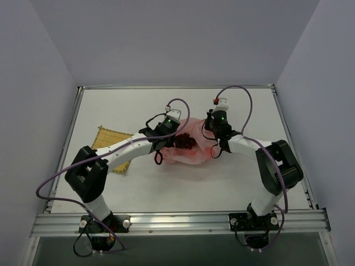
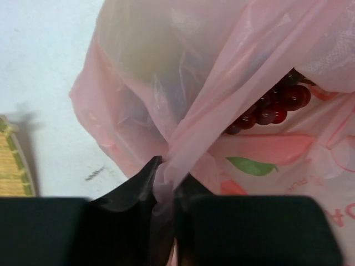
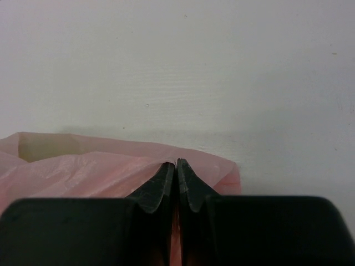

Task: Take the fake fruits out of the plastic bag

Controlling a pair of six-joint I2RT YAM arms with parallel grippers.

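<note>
The pink plastic bag (image 1: 191,148) lies mid-table between my two grippers. A dark red grape bunch (image 1: 185,142) shows inside its opening; it also shows in the left wrist view (image 2: 273,103). A pale green fruit (image 2: 145,50) shows dimly through the film. My left gripper (image 1: 168,136) is shut on a gathered fold of the bag (image 2: 183,145) at its left side. My right gripper (image 1: 214,145) is shut on the bag's right edge (image 3: 111,166). Other fruits are hidden inside the bag.
A yellow woven mat (image 1: 111,145) lies left of the bag, partly under my left arm; its edge shows in the left wrist view (image 2: 12,166). The white table (image 1: 233,111) has raised rails around it.
</note>
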